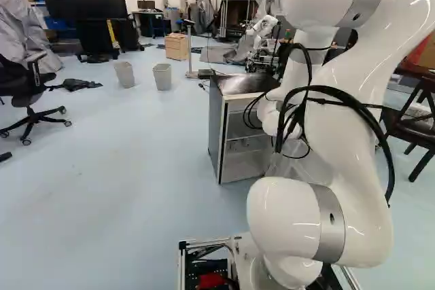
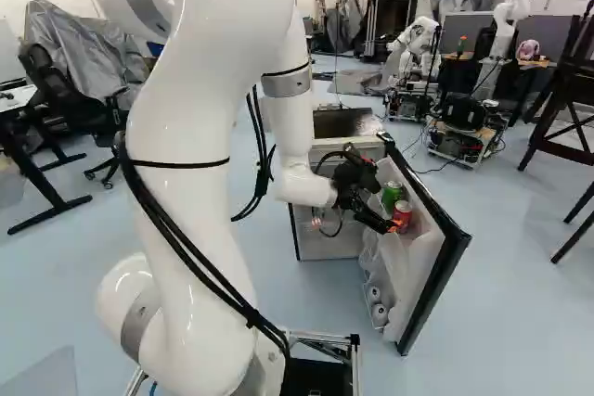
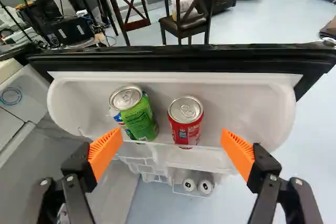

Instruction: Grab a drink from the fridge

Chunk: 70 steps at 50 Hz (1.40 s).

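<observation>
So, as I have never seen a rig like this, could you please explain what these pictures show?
The machine is one white robot arm on a moving base. Two pictures look ahead past it, one from its left, one from its right; the third looks along its jaws from the wrist. Ahead is a small fridge, its door open. The door's upper shelf holds a green can and a red can; two more cans sit lower down. The jaws stand wide open at that upper shelf, holding nothing.
</observation>
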{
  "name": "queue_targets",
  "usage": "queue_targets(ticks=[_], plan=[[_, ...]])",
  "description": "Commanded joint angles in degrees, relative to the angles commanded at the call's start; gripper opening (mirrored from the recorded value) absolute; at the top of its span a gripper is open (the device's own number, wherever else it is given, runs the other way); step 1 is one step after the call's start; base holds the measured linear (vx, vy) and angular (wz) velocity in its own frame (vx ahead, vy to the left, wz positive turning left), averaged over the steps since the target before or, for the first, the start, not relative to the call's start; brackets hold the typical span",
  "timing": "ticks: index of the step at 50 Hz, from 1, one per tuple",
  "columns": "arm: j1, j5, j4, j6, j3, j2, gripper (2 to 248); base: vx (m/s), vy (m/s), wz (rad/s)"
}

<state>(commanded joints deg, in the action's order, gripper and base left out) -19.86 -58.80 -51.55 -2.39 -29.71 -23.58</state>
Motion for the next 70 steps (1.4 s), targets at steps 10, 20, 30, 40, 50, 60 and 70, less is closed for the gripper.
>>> queue_targets(ticks=[10, 20, 30, 40, 50, 60, 70], plan=[[-1.87, 0.00, 0.00, 0.00, -0.08, 0.68, 247, 0.000, 0.000, 0.000], [-4.25, 0.00, 0.00, 0.00, -0.67, 0.34, 247, 0.000, 0.000, 0.000], [-5.04, 0.00, 0.00, 0.00, -0.93, 0.17, 247, 0.000, 0.000, 0.000], [-5.11, 0.00, 0.00, 0.00, -0.95, 0.15, 247, 0.000, 0.000, 0.000], [-4.81, 0.00, 0.00, 0.00, -0.78, 0.28, 247, 0.000, 0.000, 0.000], [-4.20, 0.00, 0.00, 0.00, -0.56, 0.43, 247, 0.000, 0.000, 0.000], [-4.11, 0.00, 0.00, 0.00, -0.75, -0.21, 247, 0.000, 0.000, 0.000]])
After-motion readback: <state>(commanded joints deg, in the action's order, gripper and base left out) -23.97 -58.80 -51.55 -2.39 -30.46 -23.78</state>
